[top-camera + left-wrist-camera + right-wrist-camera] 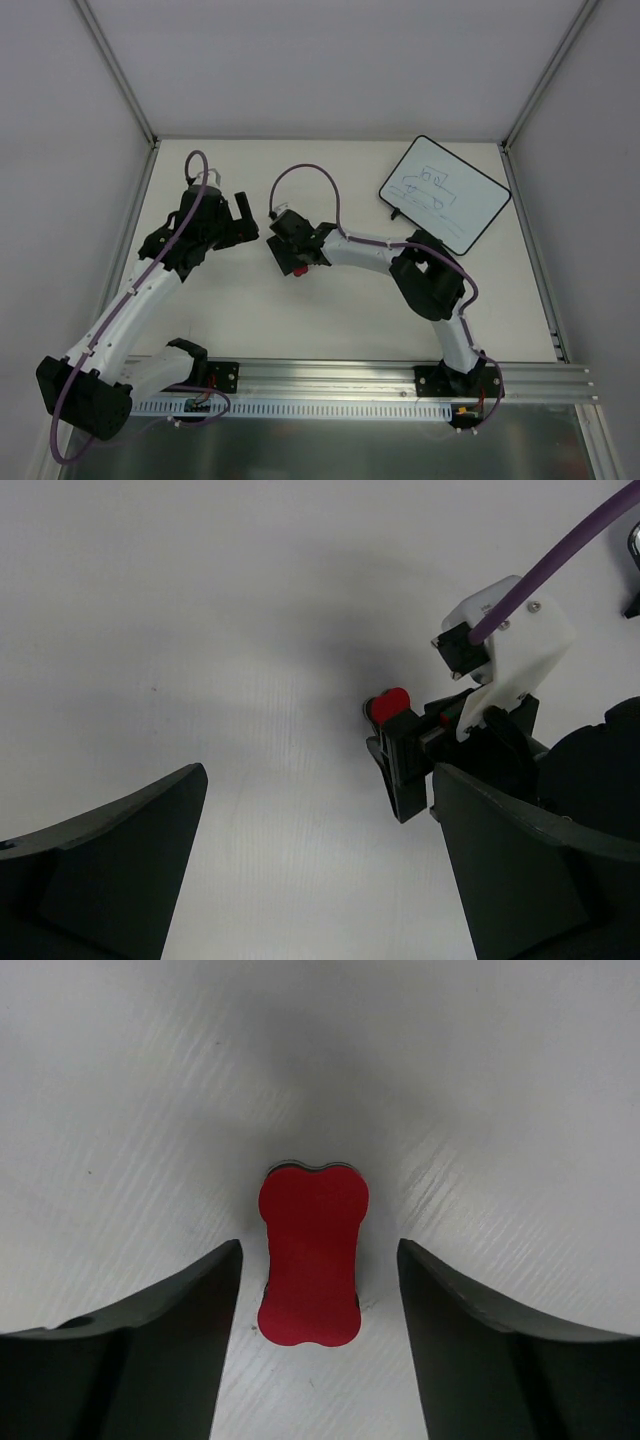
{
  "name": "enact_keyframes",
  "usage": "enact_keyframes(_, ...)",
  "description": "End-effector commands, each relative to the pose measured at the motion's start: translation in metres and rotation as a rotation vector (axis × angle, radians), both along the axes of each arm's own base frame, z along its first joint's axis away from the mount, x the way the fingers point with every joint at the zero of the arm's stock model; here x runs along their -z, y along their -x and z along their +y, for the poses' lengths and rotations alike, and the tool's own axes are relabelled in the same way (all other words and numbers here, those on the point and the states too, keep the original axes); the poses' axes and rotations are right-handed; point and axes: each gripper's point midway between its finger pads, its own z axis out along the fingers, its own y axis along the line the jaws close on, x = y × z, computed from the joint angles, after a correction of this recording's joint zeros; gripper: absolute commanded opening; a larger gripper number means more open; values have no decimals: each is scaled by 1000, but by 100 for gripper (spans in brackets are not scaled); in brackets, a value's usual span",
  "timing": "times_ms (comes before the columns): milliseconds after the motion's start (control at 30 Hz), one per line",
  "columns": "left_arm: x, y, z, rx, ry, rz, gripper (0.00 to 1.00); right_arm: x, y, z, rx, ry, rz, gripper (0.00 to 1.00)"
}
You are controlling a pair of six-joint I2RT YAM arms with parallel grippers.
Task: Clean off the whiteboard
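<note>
The right gripper (299,264) hangs low over the white table (300,330), its dark fingers (150,1360) apart and straddling a small red eraser (312,1255) with a gap on each side. The eraser is a flat, matte, bone-shaped block with a pinched waist. Its long axis runs parallel to the fingers, so closing would pinch it across its narrow width. The whiteboard (470,215) lies well apart, far and to the right of this gripper, at the table's back right corner. It is a glossy white rounded rectangle in a thin black frame, set askew and bearing a blue line drawing. The right arm is the nearer one to it. The left gripper (320,780) is also spread wide and holds nothing, near the eraser on its other side.
</note>
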Motion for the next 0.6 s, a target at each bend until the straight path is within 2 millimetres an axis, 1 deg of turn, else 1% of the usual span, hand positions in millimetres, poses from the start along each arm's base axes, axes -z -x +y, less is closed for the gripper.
enact_keyframes(0,5,1,1,-50,18,25,99,-30,-8,7,-19,-22,-58,73)
enact_keyframes(33,5,1,0,-51,23,27,99,-42,-9,5,-14,-32,-73,83)
enact_keyframes(67,7,0,-1,-54,22,36,99,-47,-11,-3,-21,-6,-104,86)
enact_keyframes(133,5,-2,-3,-65,39,39,99,-63,-15,-18,1,11,-149,94)
enact_keyframes(167,6,-3,-5,-71,47,50,99,-85,-18,-26,18,-10,-188,96)
enact_keyframes(200,11,-5,-9,-69,61,75,99,-82,-26,-51,67,21,-193,97)
enact_keyframes(233,13,-6,-14,-81,88,95,99,-85,-28,-64,97,18,-195,98)
enact_keyframes(267,18,-6,-20,-73,98,116,99,-106,-33,-82,144,-13,-222,98)
enact_keyframes(300,29,-7,-28,-60,94,161,99,-109,-35,-99,182,-14,-225,98)
enact_keyframes(333,28,-10,-34,-56,101,169,99,-99,-39,-130,239,21,-214,98)
enact_keyframes(367,40,-9,-45,-32,83,205,99,-118,-41,-148,278,-3,-249,98)
enact_keyframes(400,38,-12,-52,-24,90,209,99,-121,-48,-174,333,-2,-253,98)
enact_keyframes(433,40,-13,-58,-21,95,222,99,-113,-44,-194,359,12,-236,98)
enact_keyframes(467,43,-14,-63,-15,93,233,99,-116,-45,-210,391,2,-238,98)
enact_keyframes(500,50,-14,-69,-5,85,255,99,-119,-44,-220,401,-34,-219,97)
enact_keyframes(533,49,-16,-72,-1,90,257,99,-133,-51,-253,474,-68,-242,97)
enact_keyframes(567,50,-17,-73,-1,88,261,99,-128,-49,-272,506,-67,-235,96)
